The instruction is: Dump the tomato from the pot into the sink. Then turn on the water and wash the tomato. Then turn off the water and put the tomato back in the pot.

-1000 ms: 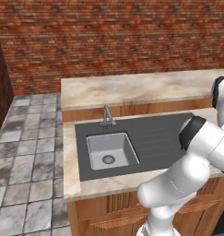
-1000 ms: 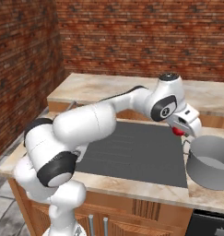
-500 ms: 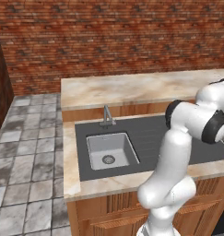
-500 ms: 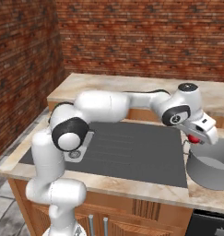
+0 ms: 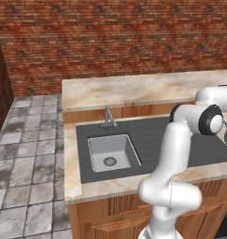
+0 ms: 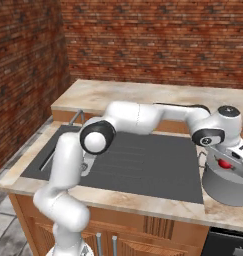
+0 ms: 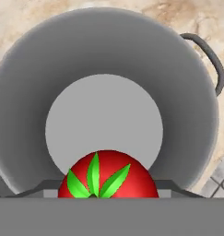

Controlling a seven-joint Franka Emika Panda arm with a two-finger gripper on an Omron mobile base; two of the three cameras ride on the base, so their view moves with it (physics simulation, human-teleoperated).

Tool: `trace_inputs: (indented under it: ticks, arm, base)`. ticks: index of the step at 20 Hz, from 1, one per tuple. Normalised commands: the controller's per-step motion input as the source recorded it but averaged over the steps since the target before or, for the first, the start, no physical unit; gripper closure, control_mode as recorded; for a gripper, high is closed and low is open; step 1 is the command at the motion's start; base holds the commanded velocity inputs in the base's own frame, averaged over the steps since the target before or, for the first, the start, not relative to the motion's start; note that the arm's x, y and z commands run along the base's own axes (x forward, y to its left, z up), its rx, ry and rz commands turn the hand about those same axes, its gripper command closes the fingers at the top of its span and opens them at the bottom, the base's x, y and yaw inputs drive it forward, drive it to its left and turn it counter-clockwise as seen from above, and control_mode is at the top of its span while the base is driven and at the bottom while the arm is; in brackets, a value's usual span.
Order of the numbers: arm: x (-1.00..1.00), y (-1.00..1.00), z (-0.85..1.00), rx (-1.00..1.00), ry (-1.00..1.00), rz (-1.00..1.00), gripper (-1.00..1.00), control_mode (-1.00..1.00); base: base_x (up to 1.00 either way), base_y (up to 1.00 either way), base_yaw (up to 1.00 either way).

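- The gripper (image 6: 232, 161) hangs directly over the open mouth of the pot (image 6: 227, 182), which stands on the counter (image 6: 143, 95) at the right end, just beside the dark drainboard.
- The tomato (image 7: 107, 175) sits between the gripper's fingers, red with its green stem leaves facing the hand camera; in the right base view it shows as a red spot (image 6: 224, 163) under the hand, above the pot's rim.
- The gripper appears closed on the tomato, since the fruit is held above the pot's floor rather than resting on it.
- From the hand camera, the pot's round grey floor lies straight below the tomato, and one side handle (image 7: 210, 55) curves at the upper right.
- The sink (image 5: 112, 151) lies well apart to the left, its basin bare but for the drain; the faucet (image 5: 108, 116) stands behind it with no stream running.
- Judged from this layout, the step in hand is the last one: returning the tomato to the pot.
- The next move calls for lowering the hand a little into the pot and then opening the fingers, so the fruit drops a short way and does not bounce over the rim.
- The tomato looks centred over the pot, so little sideways correction seems needed.
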Motion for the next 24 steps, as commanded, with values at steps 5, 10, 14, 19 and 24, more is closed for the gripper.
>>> trace_inputs:
  ticks: [5,10,14,19,24]
  arm:
    - [0.27,-0.32,-0.15,0.09,0.0,0.0,1.0,-1.0]
    - [0.33,-0.07,-0.09,0.06,0.01,0.0,1.0,-1.0]
    - [0.29,-0.01,-0.17,0.03,0.03,0.0,1.0,-1.0]
    - [0.24,0.0,-0.43,0.0,0.06,0.0,1.0,-1.0]
    - [0.2,0.0,-0.42,0.0,0.05,0.0,1.0,-1.0]
  base:
    - [0.0,0.0,0.0]
    - [0.0,0.0,0.0]
    - [0.0,0.0,0.0]
    - [0.0,0.0,0.0]
    - [0.0,0.0,0.0]
